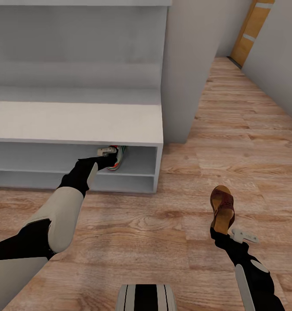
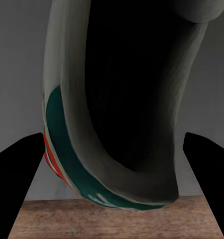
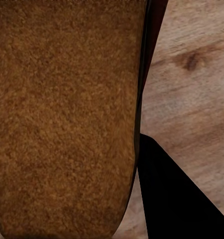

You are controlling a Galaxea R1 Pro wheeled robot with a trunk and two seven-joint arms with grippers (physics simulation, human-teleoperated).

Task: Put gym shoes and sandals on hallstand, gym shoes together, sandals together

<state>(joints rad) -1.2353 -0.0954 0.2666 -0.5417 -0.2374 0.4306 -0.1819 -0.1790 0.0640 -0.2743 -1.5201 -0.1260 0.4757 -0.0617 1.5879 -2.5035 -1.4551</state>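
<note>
My left gripper (image 1: pixel 108 160) reaches into the upper slot of the pale grey hallstand (image 1: pixel 77 123) and is shut on a cream-white gym shoe (image 1: pixel 116 158). Up close, the gym shoe (image 2: pixel 92 164) shows its dark opening, a green stripe and a red mark between the dark fingers (image 2: pixel 15 167). Whether it rests on the shelf I cannot tell. My right gripper (image 1: pixel 224 231) is shut on a dark brown sandal (image 1: pixel 222 206), held above the corridor floor (image 1: pixel 141 233). The sandal's tan surface (image 3: pixel 67 114) lies against one finger (image 3: pixel 174 199). The other gym shoe and the other sandal are out of view.
A grey wall pillar (image 1: pixel 185 65) stands right of the hallstand. The corridor runs on past it to an orange door (image 1: pixel 252 30). The hallstand's lower slot (image 1: pixel 120 181) is low to the floor. My base (image 1: pixel 146 298) is at the near edge.
</note>
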